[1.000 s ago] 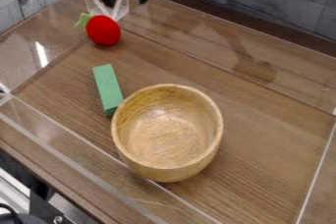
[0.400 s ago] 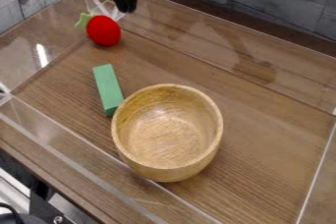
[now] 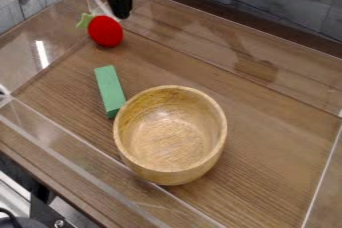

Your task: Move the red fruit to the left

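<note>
The red fruit (image 3: 106,32) is small and round, with a light green stem (image 3: 86,19) at its upper left. It rests on the wooden table at the far left. My dark gripper (image 3: 120,10) hangs just behind and above the fruit's upper right side. Its fingers are drawn together into one narrow tip. I cannot tell whether the tip touches the fruit. The fruit sits on the table and does not look lifted.
A green rectangular block (image 3: 108,90) lies left of centre. A large wooden bowl (image 3: 139,107) stands in the near middle. Clear plastic walls (image 3: 54,137) ring the table, and a dark rail runs along the back.
The gripper's fingers, spread wide a second ago, have closed together. The gripper has stayed just above and behind the fruit. The fruit, block and bowl have not moved.
</note>
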Available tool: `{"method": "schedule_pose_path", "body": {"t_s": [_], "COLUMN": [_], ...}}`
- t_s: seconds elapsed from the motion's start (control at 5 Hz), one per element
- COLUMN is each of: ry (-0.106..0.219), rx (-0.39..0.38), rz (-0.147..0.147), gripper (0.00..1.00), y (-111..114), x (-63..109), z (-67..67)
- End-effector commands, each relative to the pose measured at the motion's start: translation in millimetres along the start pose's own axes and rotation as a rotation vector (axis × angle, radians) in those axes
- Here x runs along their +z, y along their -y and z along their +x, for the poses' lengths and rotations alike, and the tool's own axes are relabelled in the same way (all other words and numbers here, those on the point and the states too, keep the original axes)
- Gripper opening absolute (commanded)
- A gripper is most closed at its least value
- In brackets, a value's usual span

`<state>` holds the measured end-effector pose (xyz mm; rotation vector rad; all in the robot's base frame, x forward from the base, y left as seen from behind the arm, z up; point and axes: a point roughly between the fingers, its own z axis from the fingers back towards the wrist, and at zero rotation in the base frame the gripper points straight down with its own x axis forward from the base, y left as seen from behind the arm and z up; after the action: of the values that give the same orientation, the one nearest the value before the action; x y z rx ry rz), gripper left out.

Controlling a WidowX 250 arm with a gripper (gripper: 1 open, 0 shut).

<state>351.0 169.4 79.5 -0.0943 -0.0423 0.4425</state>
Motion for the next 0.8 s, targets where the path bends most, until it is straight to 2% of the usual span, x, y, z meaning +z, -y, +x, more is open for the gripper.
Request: {"method": "schedule_pose_path", "body": {"t_s": [0.0,0.2,0.6], "ry": [0.074,0.066,0.057], "rx": [-0.023,-0.035,-0.133], "rz": [0.018,0.030,0.031], "gripper": [1.00,1.00,1.00], "y": [-2.4,-3.1,12.2], "x": [19.9,17.0,17.2], "z": [21.1,28.8,12.7]}}
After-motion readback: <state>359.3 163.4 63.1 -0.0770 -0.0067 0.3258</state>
